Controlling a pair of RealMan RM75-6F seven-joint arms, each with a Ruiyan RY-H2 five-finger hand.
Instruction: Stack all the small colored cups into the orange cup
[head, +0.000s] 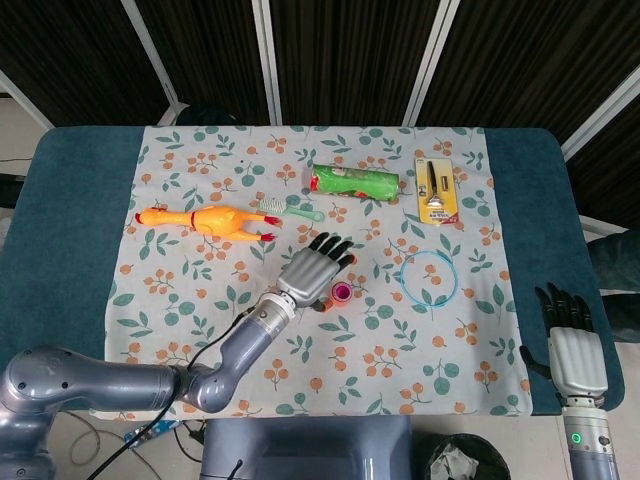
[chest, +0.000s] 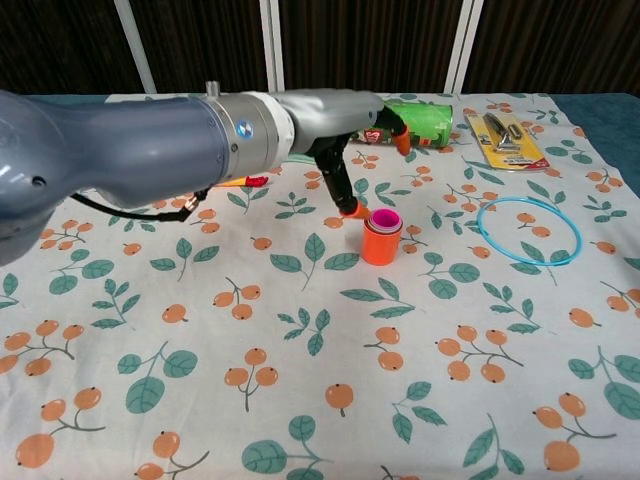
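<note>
The orange cup (chest: 381, 243) stands upright mid-cloth, and a pink cup (chest: 385, 217) sits nested inside it with only its rim showing. From the head view I see the pink cup (head: 341, 292) from above, its orange holder mostly hidden beneath it. My left hand (head: 312, 267) hovers just left of the stack with fingers spread and holds nothing. In the chest view my left hand (chest: 340, 115) is above and behind the cup, one fingertip (chest: 352, 209) close to its rim. My right hand (head: 572, 345) rests open off the cloth at the table's near right edge.
A rubber chicken (head: 205, 220) and a green brush (head: 290, 208) lie behind and left of my left hand. A green can (head: 355, 181) lies on its side further back. A yellow tool pack (head: 436, 186) and a blue ring (head: 428, 277) lie right of the stack.
</note>
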